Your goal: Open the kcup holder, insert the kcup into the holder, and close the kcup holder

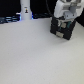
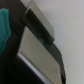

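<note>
A pale, bare bench [image 1: 35, 55] filled most of the frame, dark background behind. The kcup holder [image 1: 62, 27] sat upper right, the pincer [image 1: 64, 19] right over it; whether spread or pressed together, I cannot tell. A white post [image 1: 25, 11] stood upper left.

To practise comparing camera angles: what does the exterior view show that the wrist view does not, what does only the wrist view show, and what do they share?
Only the exterior view shows the white bottle-like post at the back and the hand just above the kcup holder.

Only the wrist view shows the pale rectangular panels close up, and a teal-green shape at the frame edge, too blurred to identify.

Both show the white table and the black kcup holder. Neither shows whether the hand is open or shut.
</note>
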{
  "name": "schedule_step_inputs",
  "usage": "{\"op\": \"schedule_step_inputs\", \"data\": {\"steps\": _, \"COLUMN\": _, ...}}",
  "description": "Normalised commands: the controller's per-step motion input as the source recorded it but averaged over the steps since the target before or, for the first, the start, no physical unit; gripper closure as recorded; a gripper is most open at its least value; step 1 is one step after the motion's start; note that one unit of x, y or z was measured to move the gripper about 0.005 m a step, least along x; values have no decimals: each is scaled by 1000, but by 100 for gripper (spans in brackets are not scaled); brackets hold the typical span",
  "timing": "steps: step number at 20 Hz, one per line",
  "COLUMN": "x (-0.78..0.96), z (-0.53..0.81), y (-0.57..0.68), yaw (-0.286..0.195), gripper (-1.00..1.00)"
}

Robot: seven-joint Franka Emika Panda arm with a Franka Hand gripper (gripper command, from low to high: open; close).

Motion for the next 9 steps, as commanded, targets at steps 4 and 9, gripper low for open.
{"op": "schedule_step_inputs", "data": {"steps": 4, "x": -106, "z": 708, "y": 276, "yaw": 88, "gripper": -100}}
{"op": "schedule_step_inputs", "data": {"steps": 9, "x": 74, "z": 939, "y": 148, "yaw": 29, "gripper": -100}}
